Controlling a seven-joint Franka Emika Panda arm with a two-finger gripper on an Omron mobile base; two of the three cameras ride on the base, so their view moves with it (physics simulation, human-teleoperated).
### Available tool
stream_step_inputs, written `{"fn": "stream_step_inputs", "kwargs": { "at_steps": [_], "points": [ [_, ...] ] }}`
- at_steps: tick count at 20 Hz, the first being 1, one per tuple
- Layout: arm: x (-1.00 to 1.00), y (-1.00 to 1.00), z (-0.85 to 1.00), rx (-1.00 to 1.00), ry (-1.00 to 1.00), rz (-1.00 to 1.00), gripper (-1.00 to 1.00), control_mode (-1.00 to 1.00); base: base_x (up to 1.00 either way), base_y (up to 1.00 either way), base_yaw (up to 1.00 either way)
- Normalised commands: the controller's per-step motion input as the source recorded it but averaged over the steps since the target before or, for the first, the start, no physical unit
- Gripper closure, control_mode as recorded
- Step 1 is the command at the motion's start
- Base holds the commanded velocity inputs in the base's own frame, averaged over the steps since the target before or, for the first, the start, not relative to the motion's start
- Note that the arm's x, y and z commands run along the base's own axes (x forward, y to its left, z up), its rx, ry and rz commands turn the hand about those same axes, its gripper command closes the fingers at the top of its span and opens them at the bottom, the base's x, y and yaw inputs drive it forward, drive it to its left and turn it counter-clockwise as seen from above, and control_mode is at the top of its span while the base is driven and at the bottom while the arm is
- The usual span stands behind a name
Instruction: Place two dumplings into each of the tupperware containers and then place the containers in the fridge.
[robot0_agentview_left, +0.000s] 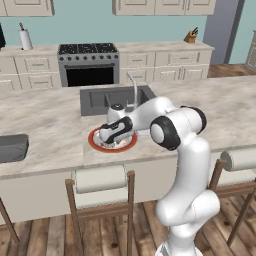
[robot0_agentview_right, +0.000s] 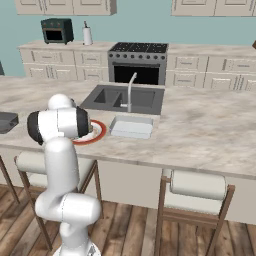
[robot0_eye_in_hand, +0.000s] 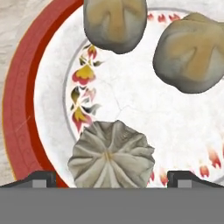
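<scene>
Left base view: grey box (robot0_agentview_left: 11, 148) lying at left edge on marble counter (robot0_agentview_left: 45, 120). Gripper (robot0_agentview_left: 106, 134) hanging low over red-rimmed plate (robot0_agentview_left: 95, 144), frame centre, in front of sink (robot0_agentview_left: 100, 100).

Right base view: arm hiding most of plate at centre left; tupperware container (robot0_agentview_right: 131, 126) sitting just right of it, below faucet (robot0_agentview_right: 130, 90).

Hand view: fingertips (robot0_eye_in_hand: 40, 178) standing wide apart at bottom corners, gripping nothing. Pleated dumpling (robot0_eye_in_hand: 111, 155) lying between them, bottom centre. Two more dumplings (robot0_eye_in_hand: 116, 24) at top centre and upper right.
</scene>
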Motion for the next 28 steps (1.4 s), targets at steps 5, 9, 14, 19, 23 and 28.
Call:
{"fn": "stream_step_inputs", "kwargs": {
  "at_steps": [5, 9, 14, 19, 23, 28],
  "points": [
    [0.17, 0.10, -0.28, 0.00, 0.01, 0.00, -1.00, -1.00, 0.00, 0.00, 0.00],
    [0.18, 0.08, -0.31, 0.00, 0.00, 0.00, -1.00, -1.00, 0.00, 0.00, 0.00],
    [0.14, 0.11, -0.26, 0.00, 0.00, 0.00, 1.00, -1.00, 0.00, 0.00, 0.00],
    [0.01, 0.00, -0.03, 0.00, 0.00, 0.00, 1.00, -1.00, 0.00, 0.00, 0.00],
    [0.01, -0.21, 0.71, 0.00, 0.05, 0.00, 1.00, -1.00, 0.00, 0.00, 0.00],
    [0.00, -0.46, 0.91, 0.00, 0.08, 0.00, 1.00, -1.00, 0.00, 0.00, 0.00]
  ]
}}
